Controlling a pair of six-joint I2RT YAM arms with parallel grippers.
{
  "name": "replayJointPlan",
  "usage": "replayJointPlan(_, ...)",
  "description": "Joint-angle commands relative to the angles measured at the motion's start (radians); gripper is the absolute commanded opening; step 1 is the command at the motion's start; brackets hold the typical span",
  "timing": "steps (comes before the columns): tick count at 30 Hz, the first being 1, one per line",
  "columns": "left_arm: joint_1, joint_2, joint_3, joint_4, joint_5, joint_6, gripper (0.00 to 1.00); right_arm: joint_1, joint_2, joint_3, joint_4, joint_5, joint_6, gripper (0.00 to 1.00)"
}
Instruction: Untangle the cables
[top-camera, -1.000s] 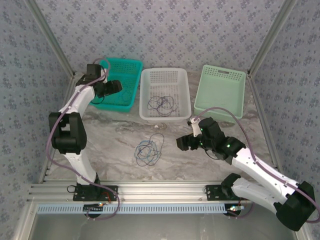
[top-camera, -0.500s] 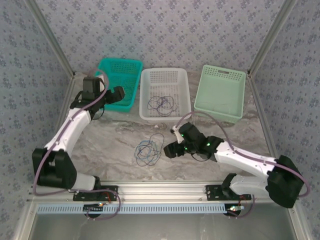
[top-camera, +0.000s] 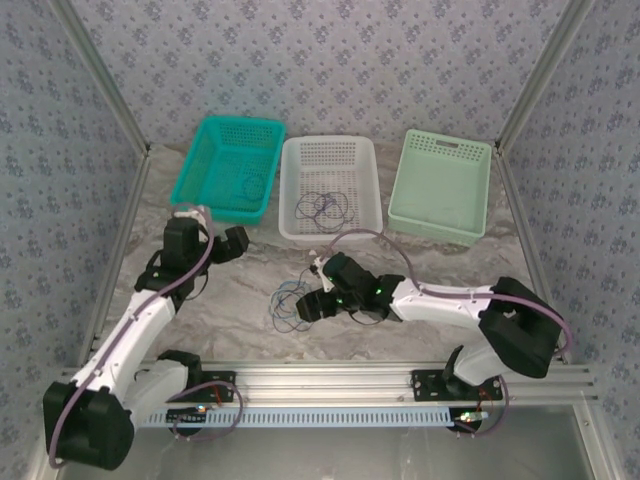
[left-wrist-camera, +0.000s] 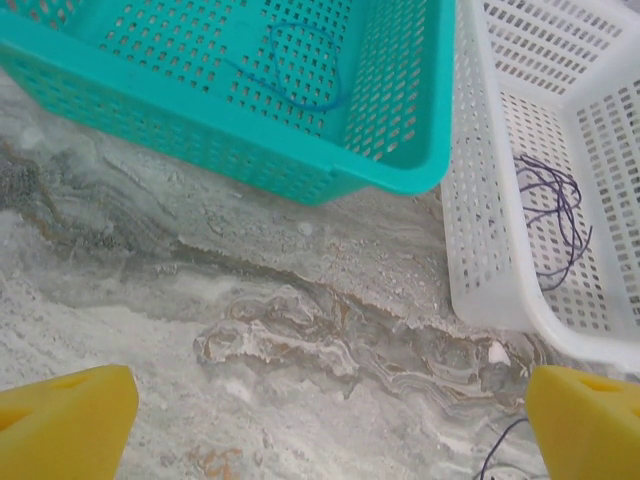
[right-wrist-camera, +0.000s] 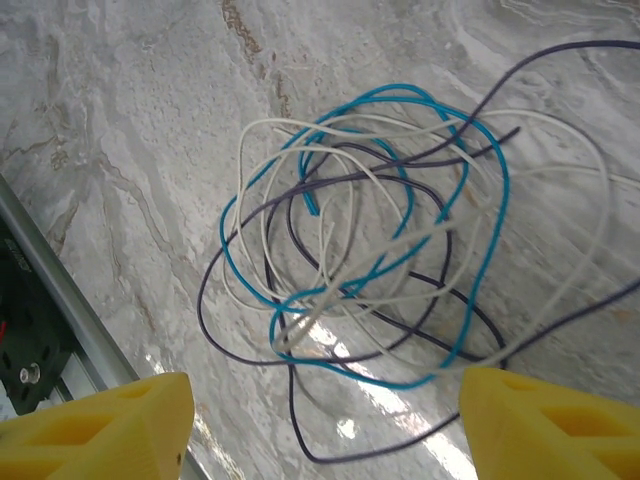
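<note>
Top external: left gripper (top-camera: 236, 243) is drawn back from the teal basket (top-camera: 215, 208), jaws wide, nothing held; right gripper (top-camera: 314, 302) is brought over the cables (top-camera: 293, 304) tangled on the table (top-camera: 250, 275), jaws spread, nothing gripped; a fresh pick is judged next.

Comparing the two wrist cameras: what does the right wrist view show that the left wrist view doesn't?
Right wrist's own: a loose cable tangle of blue, white and dark purple strands on the marble table, plus a metal rail at lower left. Left wrist's own: a teal basket holding one blue cable, and a white basket holding purple cables. Shared: the marble table, and yellow-tipped open pincers, the left pincer and right pincer, both empty.
</note>
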Motion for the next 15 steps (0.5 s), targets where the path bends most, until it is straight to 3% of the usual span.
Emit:
replayJointPlan(1,-0.021,-0.043,-0.025,0.023,-0.012,-0.019,1.00,0.004,0.051,0.042,0.075,-0.006,0.042,0.71)
replayJointPlan(5,-0.042,-0.076,-0.062,0.025,-0.025,-0.039,1.00,0.004,0.126,0.088,0.094,-0.009,0.052,0.65)
replayJointPlan(7,-0.044,-0.089,-0.074,0.027,-0.028,-0.046,0.99,0.002,0.156,0.109,0.087,-0.008,0.053,0.56)
replayJointPlan(15,-0.048,-0.130,-0.098,0.003,-0.037,-0.044,1.00,0.032,0.042,0.115,0.041,0.091,-0.012,0.05)
